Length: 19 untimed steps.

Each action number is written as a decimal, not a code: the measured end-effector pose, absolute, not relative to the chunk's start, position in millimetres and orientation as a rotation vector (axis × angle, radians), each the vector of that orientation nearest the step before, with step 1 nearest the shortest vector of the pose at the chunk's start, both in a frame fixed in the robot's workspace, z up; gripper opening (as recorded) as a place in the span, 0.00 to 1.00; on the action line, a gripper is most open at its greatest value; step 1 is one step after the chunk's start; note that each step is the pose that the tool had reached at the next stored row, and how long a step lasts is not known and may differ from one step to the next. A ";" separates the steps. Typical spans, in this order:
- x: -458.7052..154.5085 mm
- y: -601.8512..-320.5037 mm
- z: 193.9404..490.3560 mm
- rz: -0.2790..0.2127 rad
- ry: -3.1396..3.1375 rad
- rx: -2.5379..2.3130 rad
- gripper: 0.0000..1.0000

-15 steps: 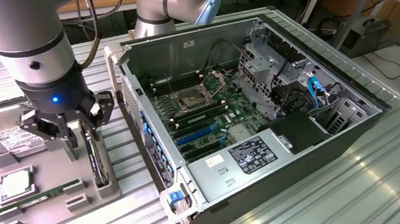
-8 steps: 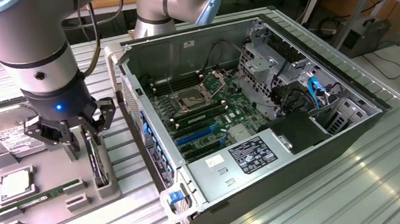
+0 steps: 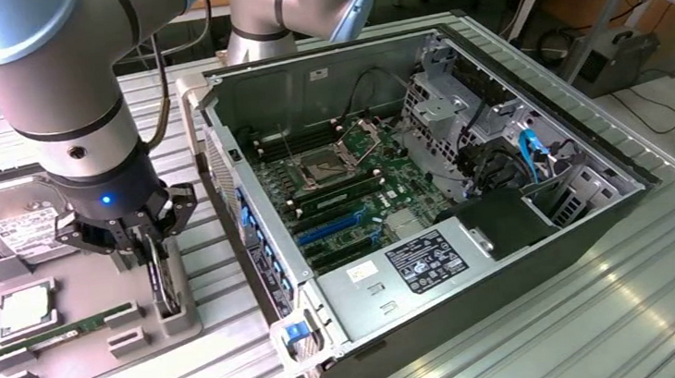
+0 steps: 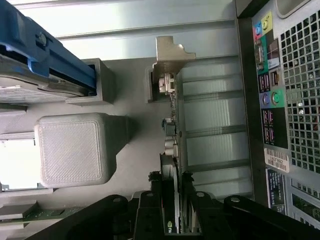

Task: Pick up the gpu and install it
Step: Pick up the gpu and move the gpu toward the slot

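The gpu (image 3: 164,278) stands on edge in a slot of the grey holder tray (image 3: 82,357) at the exterior view's left, beside the open computer case (image 3: 437,189). My gripper (image 3: 151,249) reaches down over its upper edge. In the wrist view the gpu (image 4: 171,145) runs edge-on away from the camera, and its silver bracket (image 4: 172,52) is at the far end. My gripper (image 4: 171,200) has one black finger on each side of the card, closing on it. The card's lower edge still sits in the holder. The case's blue card slots (image 3: 335,231) lie bare on the motherboard.
The same tray holds a hard drive (image 3: 13,225), a silver processor (image 3: 25,307) and a green memory stick (image 3: 66,331). In the wrist view a grey printed block (image 4: 75,150) sits close to the card, with the case's rear port panel (image 4: 285,100) on the other side.
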<state>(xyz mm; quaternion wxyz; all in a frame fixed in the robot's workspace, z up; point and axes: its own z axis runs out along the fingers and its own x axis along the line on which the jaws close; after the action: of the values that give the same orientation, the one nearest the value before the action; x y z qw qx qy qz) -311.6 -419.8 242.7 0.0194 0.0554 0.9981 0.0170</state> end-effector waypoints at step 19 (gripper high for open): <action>-311.6 -419.8 242.7 0.055 3.103 0.037 0.26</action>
<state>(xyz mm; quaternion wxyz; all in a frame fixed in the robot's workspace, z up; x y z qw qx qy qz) -311.6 -419.8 242.7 0.0187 0.0119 0.9996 0.0179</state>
